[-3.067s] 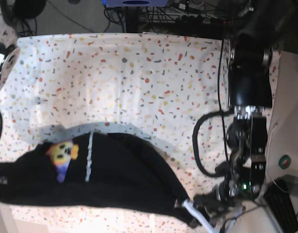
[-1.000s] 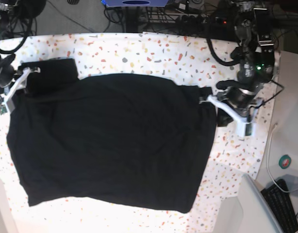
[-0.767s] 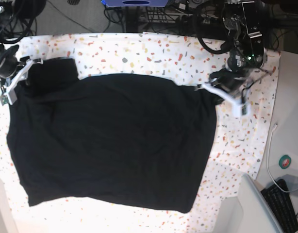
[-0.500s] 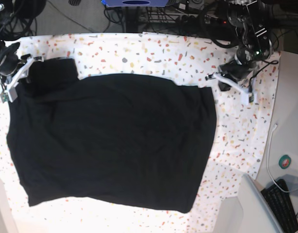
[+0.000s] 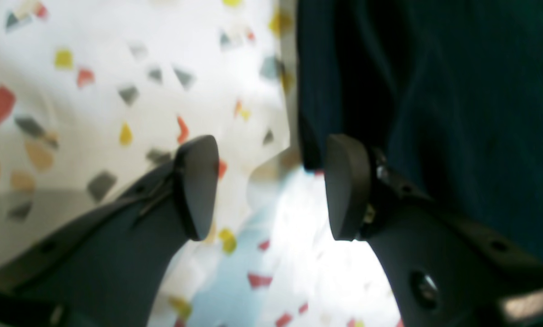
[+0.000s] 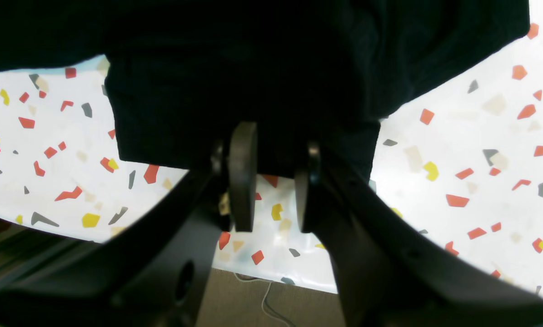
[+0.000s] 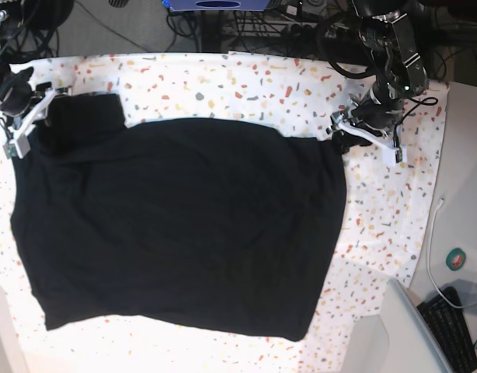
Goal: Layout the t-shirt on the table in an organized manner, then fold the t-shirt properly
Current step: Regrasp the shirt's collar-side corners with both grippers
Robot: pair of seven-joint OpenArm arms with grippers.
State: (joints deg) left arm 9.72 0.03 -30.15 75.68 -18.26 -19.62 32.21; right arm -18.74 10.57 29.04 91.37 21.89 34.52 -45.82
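Observation:
The black t-shirt (image 7: 176, 225) lies spread flat on the speckled table (image 7: 223, 85); no print shows. My left gripper (image 7: 343, 136) is at the shirt's far right corner. In the left wrist view this gripper (image 5: 271, 186) is open with table (image 5: 94, 68) and the t-shirt's corner between its fingers, and the t-shirt (image 5: 435, 91) edge lies just inside the right fingertip. My right gripper (image 7: 33, 128) is at the left sleeve. In the right wrist view its (image 6: 275, 181) jaws stand narrowly apart at the hem of the t-shirt (image 6: 253, 54), with table (image 6: 480, 159) showing in the gap.
A plain grey-white side surface (image 7: 456, 225) lies to the right, with a keyboard (image 7: 452, 334) and a round green thing (image 7: 456, 259). Cables and stands crowd the space behind the table. The table's edge and the floor (image 6: 262, 295) show just below my right gripper.
My left gripper has opened and let go of the shirt's right corner, moving down and well toward the back. The shirt now lies flat. The right gripper has also moved down and toward the back.

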